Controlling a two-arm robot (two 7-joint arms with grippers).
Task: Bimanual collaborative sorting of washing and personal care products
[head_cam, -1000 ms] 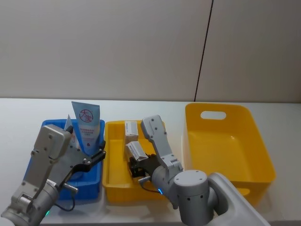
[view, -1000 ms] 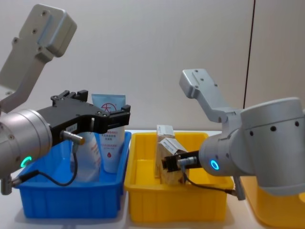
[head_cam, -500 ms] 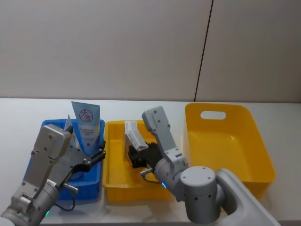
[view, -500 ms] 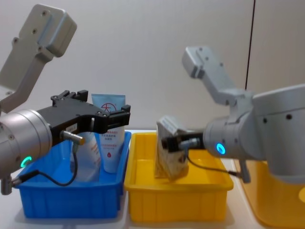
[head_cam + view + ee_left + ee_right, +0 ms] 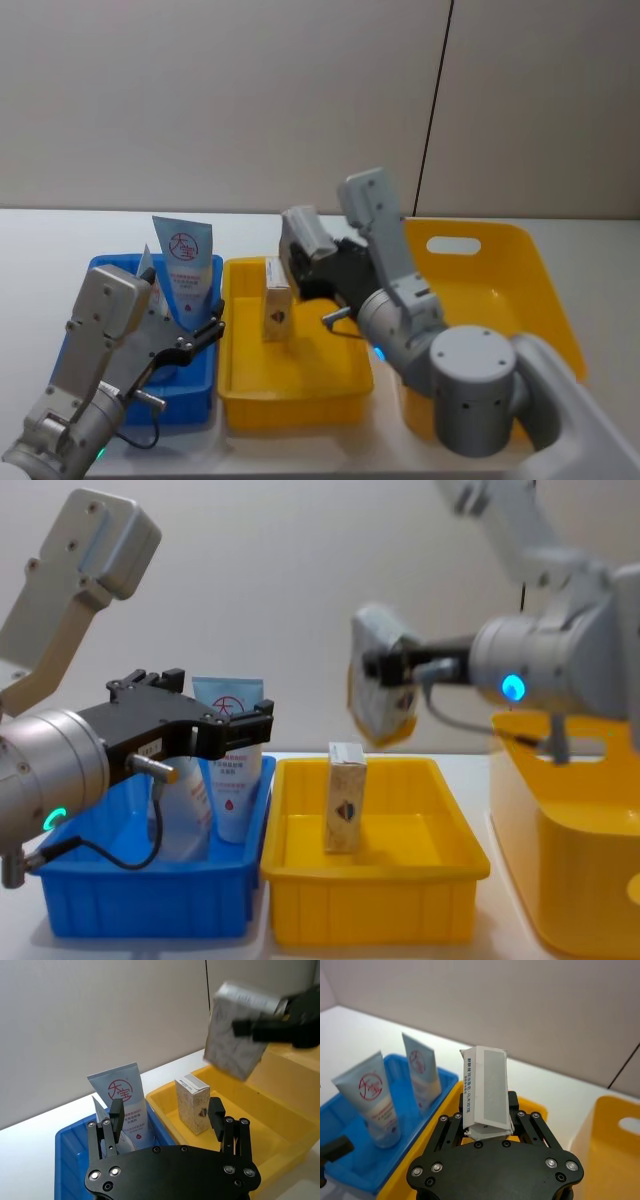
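The right end effector point(image 5: 392, 668) pinches a cream carton point(image 5: 375, 695) at upper centre of the chest view, well clear above the yellow tray point(image 5: 370, 875) rim. A second carton point(image 5: 345, 810) stands upright inside that tray. At lower left, the left end effector point(image 5: 166, 1116), fingers spread, hovers over the blue tray point(image 5: 140, 900) beside the tubes point(image 5: 232, 770).

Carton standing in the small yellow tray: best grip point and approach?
Top half of the standing carton, from straight above, fingers across its narrower width: it stands upright, top above the yellow tray rim. Right gripper holds a second carton.
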